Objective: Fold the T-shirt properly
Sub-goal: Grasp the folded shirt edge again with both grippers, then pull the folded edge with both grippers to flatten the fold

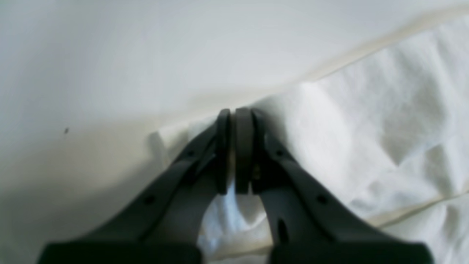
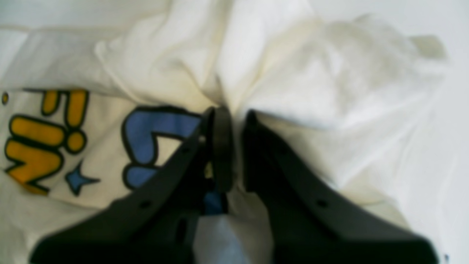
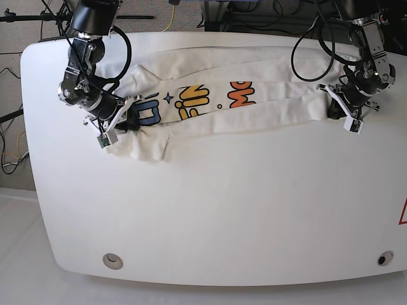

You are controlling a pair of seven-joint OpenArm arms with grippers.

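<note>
The white T-shirt lies stretched sideways as a long folded band on the far part of the table, with its blue, yellow and orange lettering facing up. My left gripper is at the band's right end in the base view. In the left wrist view the left gripper is shut on plain white T-shirt cloth. My right gripper is at the band's left end. In the right wrist view the right gripper pinches bunched T-shirt cloth beside a blue letter.
The white table has rounded corners and a round hole near each front corner. Cables hang behind the far edge. A red mark sits at the right edge.
</note>
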